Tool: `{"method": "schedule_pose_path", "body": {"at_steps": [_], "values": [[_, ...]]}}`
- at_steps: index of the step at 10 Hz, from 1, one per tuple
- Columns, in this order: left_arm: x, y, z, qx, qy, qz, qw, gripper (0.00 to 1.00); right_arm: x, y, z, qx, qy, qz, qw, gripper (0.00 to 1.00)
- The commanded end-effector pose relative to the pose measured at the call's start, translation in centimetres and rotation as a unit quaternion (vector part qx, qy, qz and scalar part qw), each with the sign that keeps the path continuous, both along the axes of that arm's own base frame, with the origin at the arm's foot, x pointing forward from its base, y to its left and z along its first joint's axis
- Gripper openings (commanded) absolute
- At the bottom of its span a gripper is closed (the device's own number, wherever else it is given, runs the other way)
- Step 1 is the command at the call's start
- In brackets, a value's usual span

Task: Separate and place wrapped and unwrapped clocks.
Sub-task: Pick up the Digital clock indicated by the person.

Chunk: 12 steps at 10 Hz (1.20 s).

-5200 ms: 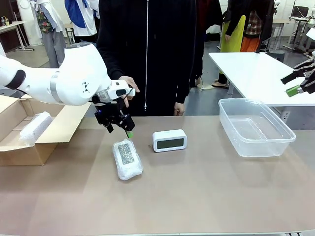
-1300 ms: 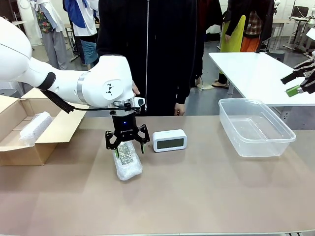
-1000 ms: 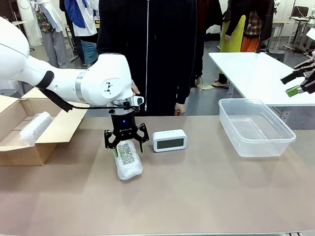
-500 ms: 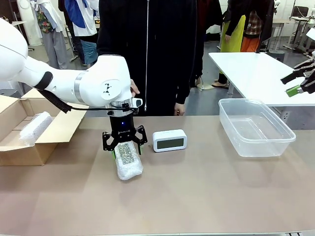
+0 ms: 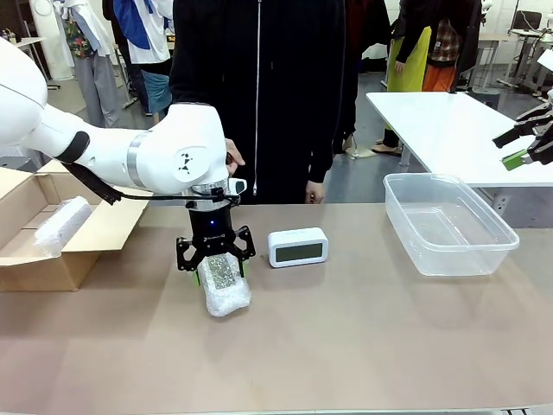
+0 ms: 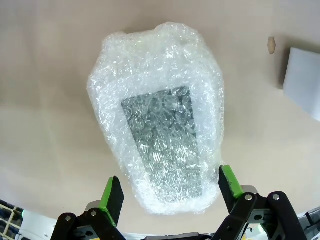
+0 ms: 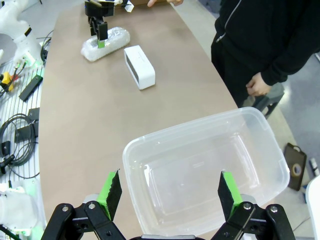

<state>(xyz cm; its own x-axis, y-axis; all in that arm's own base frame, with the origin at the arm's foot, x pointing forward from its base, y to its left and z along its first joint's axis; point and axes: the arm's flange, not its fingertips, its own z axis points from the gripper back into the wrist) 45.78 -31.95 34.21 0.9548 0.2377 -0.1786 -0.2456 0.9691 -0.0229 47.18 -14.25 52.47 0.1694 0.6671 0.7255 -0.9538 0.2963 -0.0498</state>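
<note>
Progress: 1 wrapped bundle (image 5: 60, 223) boxed (image 5: 43, 272) at the bench's (image 5: 363, 346) left edge.
I am holding the left gripper (image 5: 216, 270) spread astride bundle 2 (image 5: 225, 292) mid-bench; bare clock (image 5: 297, 247) waiting, right gripper (image 7: 167, 186) spread over the tub (image 5: 451, 270).

right gripper (image 7: 170, 182): jaws wide apart, green pads facing each other, hanging above a clear plastic tub (image 7: 197, 124) at the near end of the brown table (image 7: 85, 115). farther along the table: bare white clock (image 7: 139, 73), well apart from the tub. beyond it, near but not touching: bubble-wrapped bundle (image 7: 117, 39), with the left gripper (image 7: 101, 34) over one end. person in black at the table edge, hand (image 7: 256, 85) loosely curled.
</note>
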Motion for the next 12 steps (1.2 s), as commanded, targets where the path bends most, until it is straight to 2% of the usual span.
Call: {"method": "schedule_pose_path", "body": {"at_steps": [1, 4, 6, 8, 9, 10, 11, 12], "values": [[0.1, 0.1, -0.9, -0.015, -0.012, 0.008, 1.000, 1.00, 0.1, 0.1, -0.1, 0.004, -0.002, 0.003, 1.000, 1.00], [0.4, 0.3, -1.1, -0.010, -0.018, 0.004, 1.000, 1.00, 0.1, 0.1, -0.1, 0.004, -0.002, 0.003, 1.000, 1.00], [0.3, 0.7, -1.3, -0.002, -0.052, -0.038, 0.998, 1.00, 0.1, 0.1, -0.1, 0.004, -0.002, 0.003, 1.000, 1.00], [0.6, 1.6, -1.6, 0.007, -0.068, -0.045, 0.997, 1.00, 0.1, 0.1, -0.1, 0.004, -0.002, 0.003, 1.000, 1.00], [0.5, 2.1, -1.7, 0.021, -0.099, -0.094, 0.990, 0.88, 0.1, 0.1, -0.1, 0.004, -0.002, 0.003, 1.000, 1.00], [0.5, 2.1, -1.6, 0.025, -0.089, -0.094, 0.991, 0.84, 0.1, 0.1, -0.1, 0.004, -0.002, 0.003, 1.000, 1.00], [0.5, 2.1, -1.6, 0.018, -0.088, -0.098, 0.991, 0.68, 0.1, 0.1, -0.1, 0.004, -0.002, 0.003, 1.000, 1.00], [0.6, 2.1, -1.7, 0.021, -0.080, -0.097, 0.992, 0.64, 0.1, 0.1, -0.1, 0.004, -0.002, 0.003, 1.000, 1.00]]}}
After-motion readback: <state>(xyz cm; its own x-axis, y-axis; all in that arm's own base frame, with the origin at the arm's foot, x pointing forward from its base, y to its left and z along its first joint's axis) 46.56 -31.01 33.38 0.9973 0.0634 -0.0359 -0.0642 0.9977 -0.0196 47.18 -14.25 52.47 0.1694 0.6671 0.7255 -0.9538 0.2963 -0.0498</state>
